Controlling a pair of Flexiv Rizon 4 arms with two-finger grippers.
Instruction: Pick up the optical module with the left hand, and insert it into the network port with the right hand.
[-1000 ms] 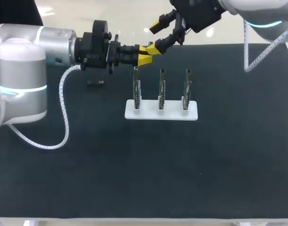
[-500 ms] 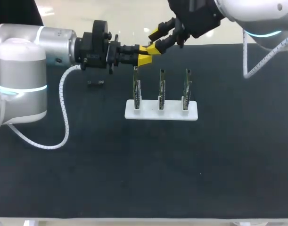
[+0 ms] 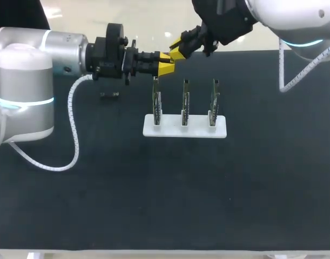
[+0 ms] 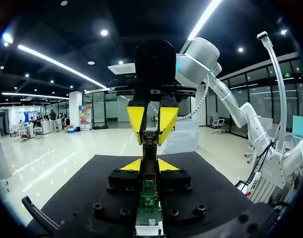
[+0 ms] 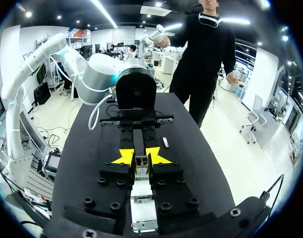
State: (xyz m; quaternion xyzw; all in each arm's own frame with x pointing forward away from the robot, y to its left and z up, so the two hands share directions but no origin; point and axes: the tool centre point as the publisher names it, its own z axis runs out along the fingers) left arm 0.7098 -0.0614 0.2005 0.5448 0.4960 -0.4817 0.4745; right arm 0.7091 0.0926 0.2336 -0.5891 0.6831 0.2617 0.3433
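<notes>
Closing in since a second ago, the right gripper now pinches its yellow fingers onto the far end of the optical module. The left gripper clamps the other end, holding it level above the table, just behind the white stand of upright boards

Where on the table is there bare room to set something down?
The near half of the table, in front of the white fixture, is bare, as is the strip right of the fixture. The far edge is crowded: the left gripper and right gripper meet near the fixture's leftmost board, and a small dark part lies left of the fixture.
</notes>
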